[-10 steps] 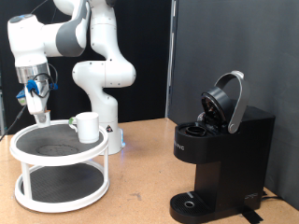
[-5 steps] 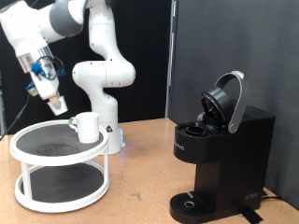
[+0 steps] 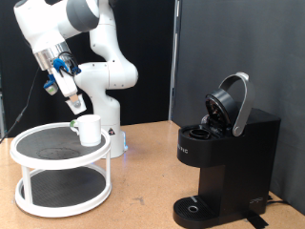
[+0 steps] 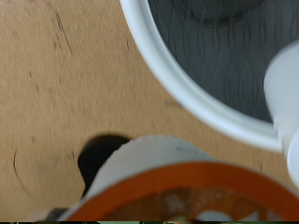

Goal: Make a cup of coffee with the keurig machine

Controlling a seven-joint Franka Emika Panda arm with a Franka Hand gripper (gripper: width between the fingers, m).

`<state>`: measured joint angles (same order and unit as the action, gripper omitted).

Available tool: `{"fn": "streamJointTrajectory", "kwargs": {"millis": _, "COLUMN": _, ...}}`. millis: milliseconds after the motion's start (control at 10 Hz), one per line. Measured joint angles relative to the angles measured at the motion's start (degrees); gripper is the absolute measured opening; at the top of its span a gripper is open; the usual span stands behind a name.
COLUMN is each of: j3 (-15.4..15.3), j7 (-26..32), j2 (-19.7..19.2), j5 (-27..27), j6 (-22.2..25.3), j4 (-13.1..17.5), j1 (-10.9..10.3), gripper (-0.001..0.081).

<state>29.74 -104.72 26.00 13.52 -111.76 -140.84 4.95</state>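
Your hand (image 3: 74, 108) hangs in the air at the exterior view's upper left, tilted, just above and to the left of the cup (image 3: 90, 130). The exterior view shows it gripping a white pod between its fingers; the wrist view is filled at its near edge by this round white pod with an orange rim (image 4: 177, 187), so close that it appears to sit at the fingers, yet the fingers themselves do not show, and the jaw width cannot be judged. The cup stands upright on the top shelf of a white two-tier round stand (image 3: 59, 172) with dark mesh shelves, near that shelf's edge on the exterior view's right; the hand does not touch it. The stand rests on the wooden bench (image 3: 143, 186), and the robot's white base (image 3: 105, 95) rises just behind it. The keurig machine (image 3: 224, 157) stands well apart at the exterior view's right, against a black backdrop (image 3: 238, 48), with its domed lid (image 3: 232, 103) raised and the pod chamber exposed; its round drip base (image 3: 195, 207) at the bottom carries nothing. Between the stand and the machine lies bare bench. In the wrist view, the stand's white rim (image 4: 177, 79) curves across brown bench (image 4: 56, 84).
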Motion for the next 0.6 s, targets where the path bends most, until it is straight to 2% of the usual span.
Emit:
{"fn": "streamJointTrajectory", "kwargs": {"millis": 300, "j3": -0.1, "j7": -0.2, "j2": -0.8, "j5": 11.2, "j6": 6.8, "j4": 2.6, "j1": -3.5, "gripper": 0.0313}}
{"fn": "streamJointTrajectory", "kwargs": {"millis": 600, "j3": -1.6, "j7": -1.3, "j2": -1.0, "j5": 17.9, "j6": 8.9, "j4": 4.5, "j1": -7.0, "gripper": 0.0313}}
